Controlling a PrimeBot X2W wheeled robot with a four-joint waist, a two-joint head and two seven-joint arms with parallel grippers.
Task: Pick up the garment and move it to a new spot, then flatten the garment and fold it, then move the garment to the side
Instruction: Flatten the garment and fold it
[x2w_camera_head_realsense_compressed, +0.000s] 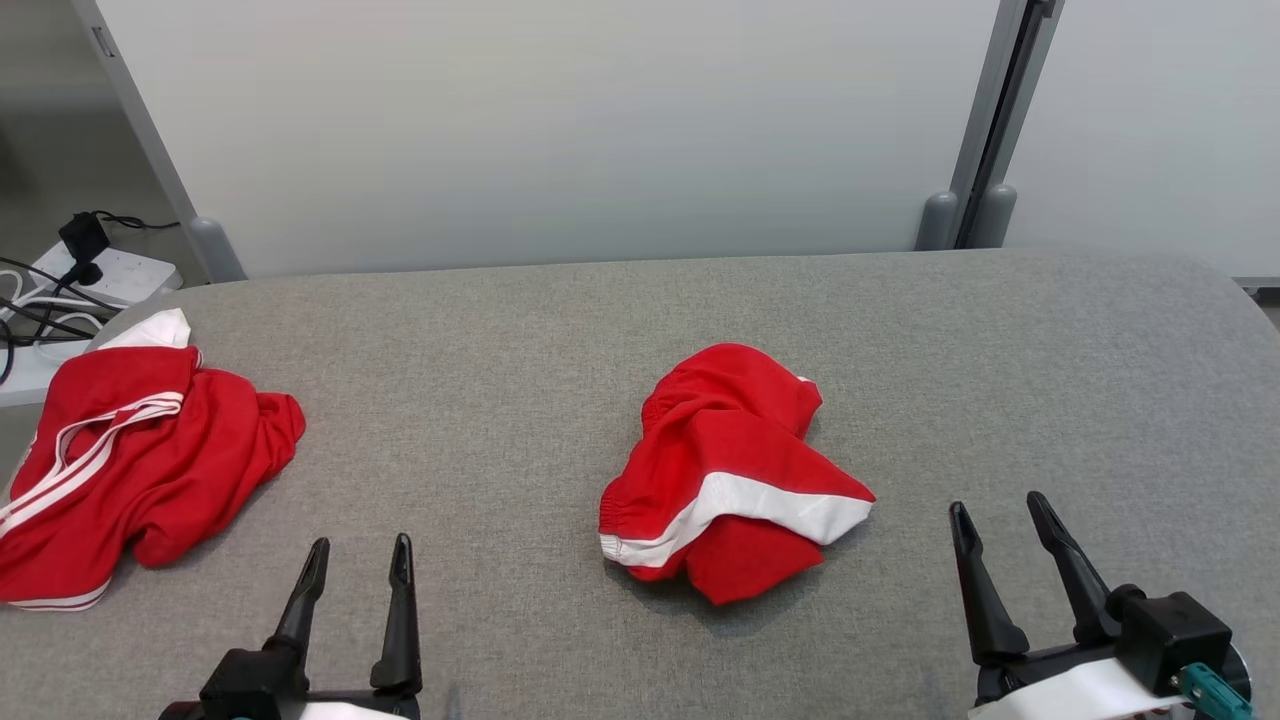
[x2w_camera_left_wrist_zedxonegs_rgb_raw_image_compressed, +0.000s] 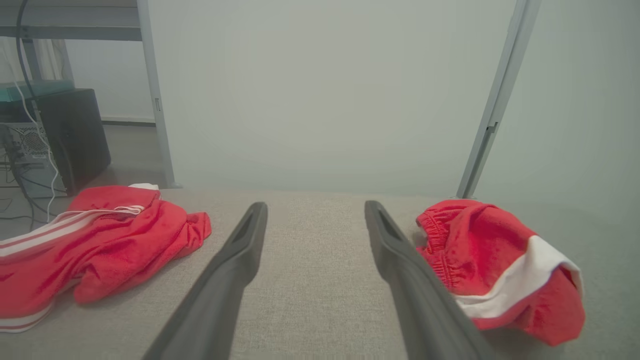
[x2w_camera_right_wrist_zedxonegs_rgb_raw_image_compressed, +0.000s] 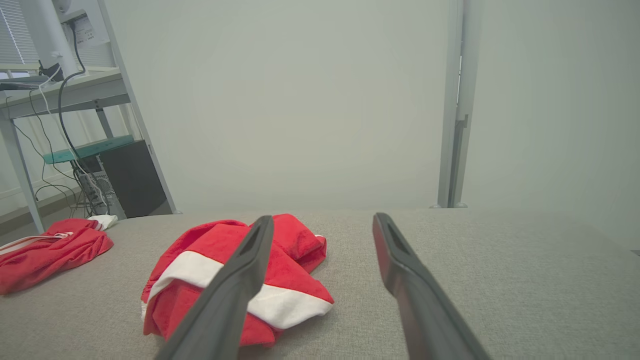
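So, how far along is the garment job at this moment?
Nothing looks done yet: the red garment in the middle of the grey table lies crumpled. Nothing is in hand: the left tool and right tool are open and empty. Left to do: pick up, move, flatten, fold, set aside. A second red garment lies crumpled at the left edge.

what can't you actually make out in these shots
- Left garment: head view, left edge cuts it off.
- Middle garment: its own folds hide its shape; in right wrist view a finger of the right gripper covers part.
- Power strip: head view, sockets too small to tell.
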